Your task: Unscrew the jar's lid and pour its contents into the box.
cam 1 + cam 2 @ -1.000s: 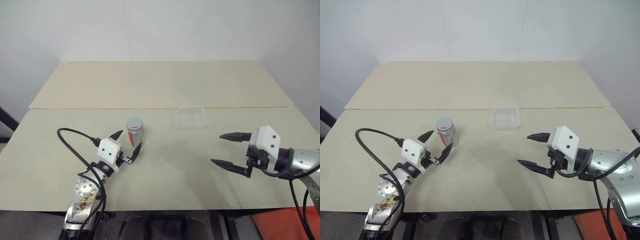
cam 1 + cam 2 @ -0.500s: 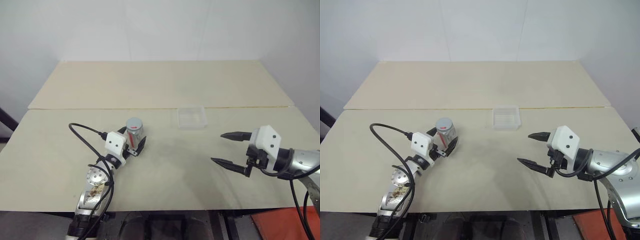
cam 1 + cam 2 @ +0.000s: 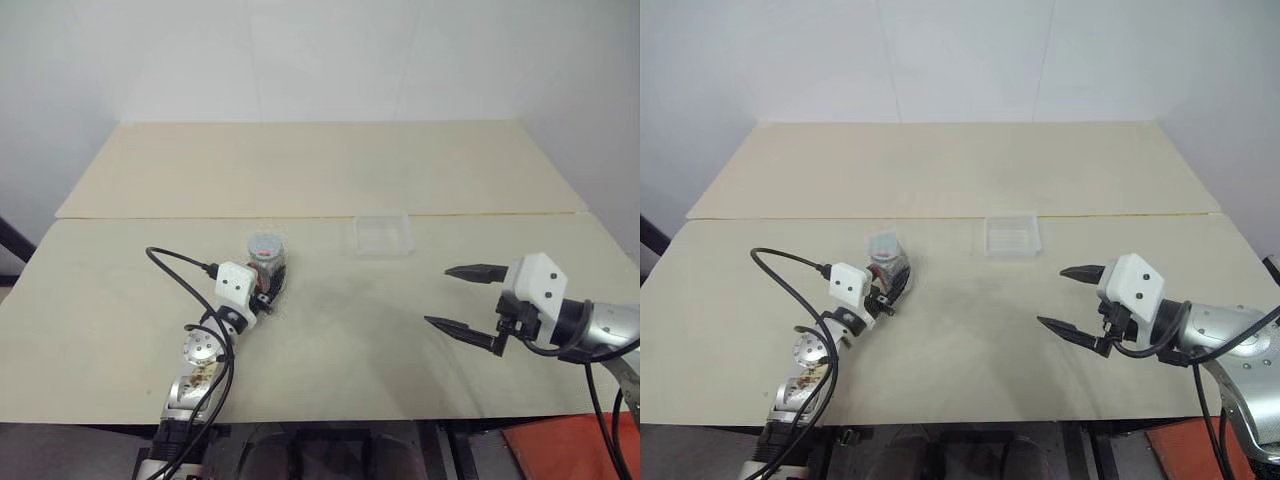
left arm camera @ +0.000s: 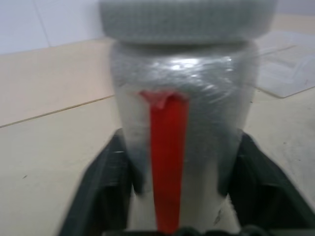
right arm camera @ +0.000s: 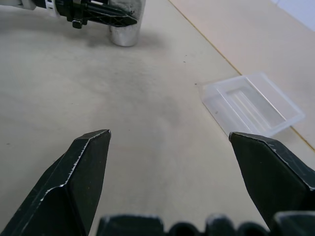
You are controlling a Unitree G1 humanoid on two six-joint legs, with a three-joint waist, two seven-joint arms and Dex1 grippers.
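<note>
The jar (image 3: 267,262), silvery-grey with a red stripe on its label (image 4: 167,162), stands upright on the near left of the table. The grey lid (image 4: 187,19) sits on top of it. My left gripper (image 3: 267,287) is shut on the jar, one black finger (image 4: 98,191) pressed to each side of its lower body. The box (image 3: 383,235), shallow and transparent, lies further back, to the right of the jar. My right gripper (image 3: 440,296) hovers open over the near right of the table, well clear of the jar and box, with nothing between its fingers.
The table is two beige boards with a seam (image 3: 200,217) running across just behind the jar and box, and a white wall rises behind. A black cable (image 3: 170,262) loops off my left arm. The right wrist view shows the box (image 5: 256,105) and the left gripper's fingers (image 5: 106,17).
My left gripper moved forward around the jar and closed on it; a second ago it stood open just short of it. The right arm has kept still.
</note>
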